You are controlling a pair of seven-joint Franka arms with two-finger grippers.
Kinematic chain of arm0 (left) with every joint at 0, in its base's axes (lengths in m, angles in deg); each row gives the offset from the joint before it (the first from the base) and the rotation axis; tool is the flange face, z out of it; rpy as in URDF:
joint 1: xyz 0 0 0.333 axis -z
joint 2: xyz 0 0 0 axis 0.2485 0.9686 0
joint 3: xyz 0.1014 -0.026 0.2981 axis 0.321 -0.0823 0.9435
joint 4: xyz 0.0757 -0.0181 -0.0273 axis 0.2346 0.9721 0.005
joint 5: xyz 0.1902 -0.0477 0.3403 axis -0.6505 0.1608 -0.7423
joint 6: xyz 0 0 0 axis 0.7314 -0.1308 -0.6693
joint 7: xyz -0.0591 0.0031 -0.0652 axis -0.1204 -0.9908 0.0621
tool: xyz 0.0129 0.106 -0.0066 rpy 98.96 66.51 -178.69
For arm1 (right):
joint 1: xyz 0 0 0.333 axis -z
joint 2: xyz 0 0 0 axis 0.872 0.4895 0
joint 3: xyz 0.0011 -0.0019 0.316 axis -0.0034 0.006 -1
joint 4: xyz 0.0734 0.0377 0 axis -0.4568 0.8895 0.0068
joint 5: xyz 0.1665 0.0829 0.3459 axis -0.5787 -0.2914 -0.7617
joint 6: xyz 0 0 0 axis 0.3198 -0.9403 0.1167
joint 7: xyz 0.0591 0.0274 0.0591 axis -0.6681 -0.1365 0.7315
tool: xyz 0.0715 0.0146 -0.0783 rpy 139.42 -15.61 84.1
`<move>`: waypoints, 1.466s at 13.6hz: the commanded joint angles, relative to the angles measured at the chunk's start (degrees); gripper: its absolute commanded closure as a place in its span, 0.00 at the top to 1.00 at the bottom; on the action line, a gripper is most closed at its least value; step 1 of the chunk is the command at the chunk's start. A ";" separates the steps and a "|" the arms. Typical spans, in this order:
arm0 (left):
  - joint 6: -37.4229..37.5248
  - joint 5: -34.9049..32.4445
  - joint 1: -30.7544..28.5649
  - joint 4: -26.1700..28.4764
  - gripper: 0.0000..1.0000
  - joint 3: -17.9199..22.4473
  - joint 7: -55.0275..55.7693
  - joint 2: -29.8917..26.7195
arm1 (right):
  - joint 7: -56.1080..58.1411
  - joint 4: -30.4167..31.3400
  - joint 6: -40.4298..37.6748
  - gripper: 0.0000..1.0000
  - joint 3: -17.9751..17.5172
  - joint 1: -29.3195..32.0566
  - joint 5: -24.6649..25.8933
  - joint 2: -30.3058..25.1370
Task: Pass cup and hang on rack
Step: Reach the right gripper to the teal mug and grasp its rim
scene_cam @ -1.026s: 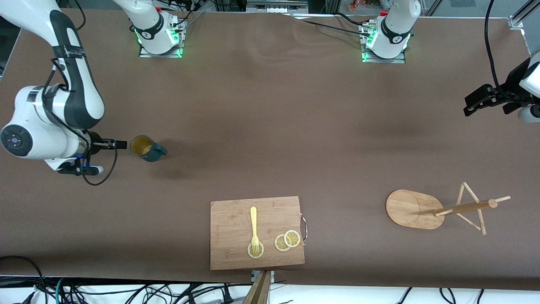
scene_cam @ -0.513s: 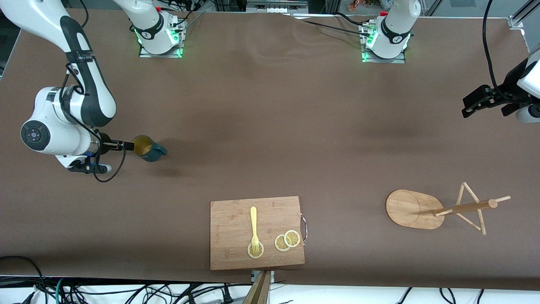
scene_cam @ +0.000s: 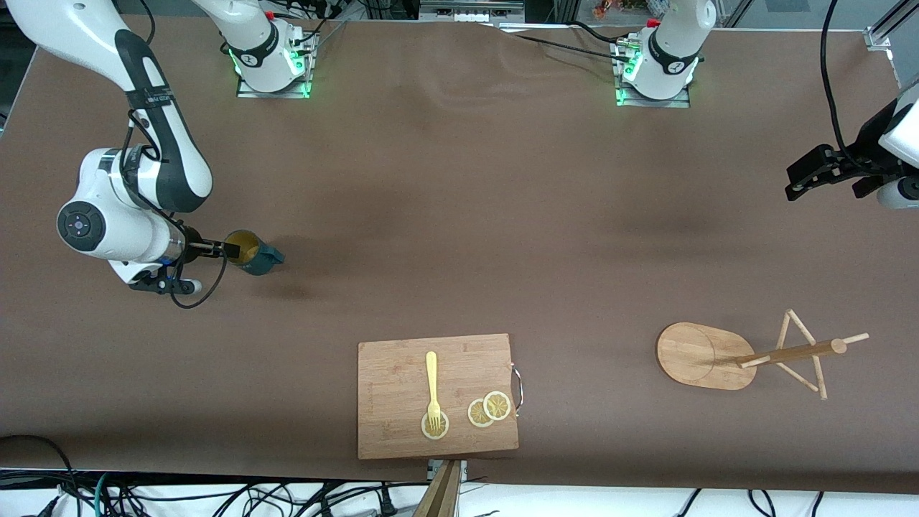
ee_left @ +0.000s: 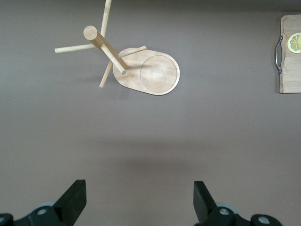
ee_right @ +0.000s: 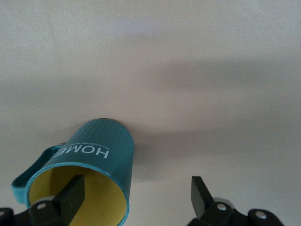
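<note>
Brown cloth covers the whole table. At the right arm's end the right gripper sits at the cup, fingers spread and gripping nothing. In the right wrist view one finger shows against the yellow inside of the cup while the other stands clear outside the wall, so the rim lies between them. The cup stands upright on the table, its handle pointing away from the gripper toward the left arm's end. My reading: closing on the wall comes next. Well apart from this, the left gripper waits over bare cloth at its own end, fingers wide and empty. Below it the rack stands upright on its base. Between cup and rack a board holds a fork and lemon slices.
</note>
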 commanded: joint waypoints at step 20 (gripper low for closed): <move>0.27 -1.51 0.22 -1.55 1.00 -0.29 -0.84 0.78 | 0.37 -1.60 1.15 0.00 -1.48 -0.08 -0.31 -2.74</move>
